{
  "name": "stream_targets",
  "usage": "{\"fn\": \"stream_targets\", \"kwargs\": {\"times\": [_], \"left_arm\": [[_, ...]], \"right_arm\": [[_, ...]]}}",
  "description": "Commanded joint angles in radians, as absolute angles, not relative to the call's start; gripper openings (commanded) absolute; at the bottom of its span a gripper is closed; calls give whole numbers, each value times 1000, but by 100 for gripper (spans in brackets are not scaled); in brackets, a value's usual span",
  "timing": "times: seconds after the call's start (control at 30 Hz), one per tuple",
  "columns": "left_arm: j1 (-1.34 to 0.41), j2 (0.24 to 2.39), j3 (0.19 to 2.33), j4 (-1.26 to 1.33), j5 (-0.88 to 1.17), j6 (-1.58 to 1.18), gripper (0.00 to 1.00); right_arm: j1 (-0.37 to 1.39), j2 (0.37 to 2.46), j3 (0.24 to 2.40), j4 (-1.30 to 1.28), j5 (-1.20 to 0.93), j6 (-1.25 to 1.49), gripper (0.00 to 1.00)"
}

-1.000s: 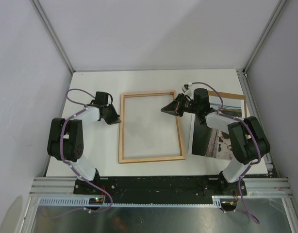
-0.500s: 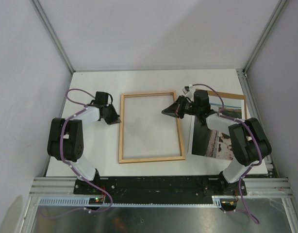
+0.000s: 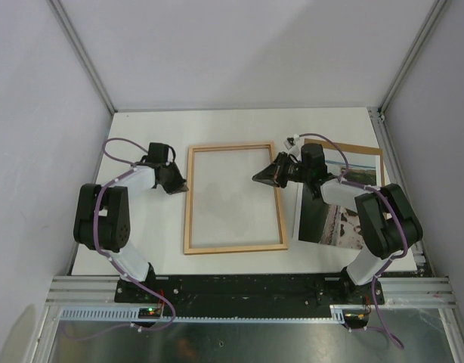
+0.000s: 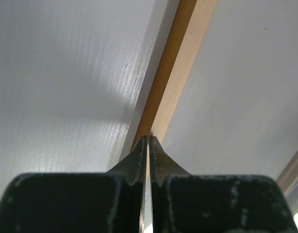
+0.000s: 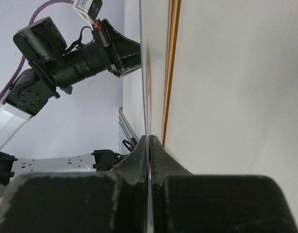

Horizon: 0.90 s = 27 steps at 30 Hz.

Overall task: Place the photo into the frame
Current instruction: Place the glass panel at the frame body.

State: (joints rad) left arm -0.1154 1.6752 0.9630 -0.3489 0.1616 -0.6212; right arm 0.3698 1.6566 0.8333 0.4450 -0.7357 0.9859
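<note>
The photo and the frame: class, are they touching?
Apart. The top external view shows a strip of bare white table between the photo's left edge and the frame's right rail.

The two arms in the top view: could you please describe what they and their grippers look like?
The left arm and right arm match: bulky black joint housings, white links, and a thin purple cable looping along each. The black left gripper and black right gripper have tapered, pointed fingers with scuffed, speckled bodies.

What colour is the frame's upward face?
Light wood; the frame shows best in the top external view.
</note>
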Motion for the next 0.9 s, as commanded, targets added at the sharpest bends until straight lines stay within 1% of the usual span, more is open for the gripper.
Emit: {"fn": "stream_targets", "kwargs": {"times": [0.0, 0.87], "left_arm": [[-126, 1697, 948, -396, 165, -602, 4], [-127, 1708, 940, -394, 153, -606, 2]], "right_arm": [[389, 1644, 825, 468, -745, 954, 0], [392, 1657, 793, 501, -737, 964, 0]]}}
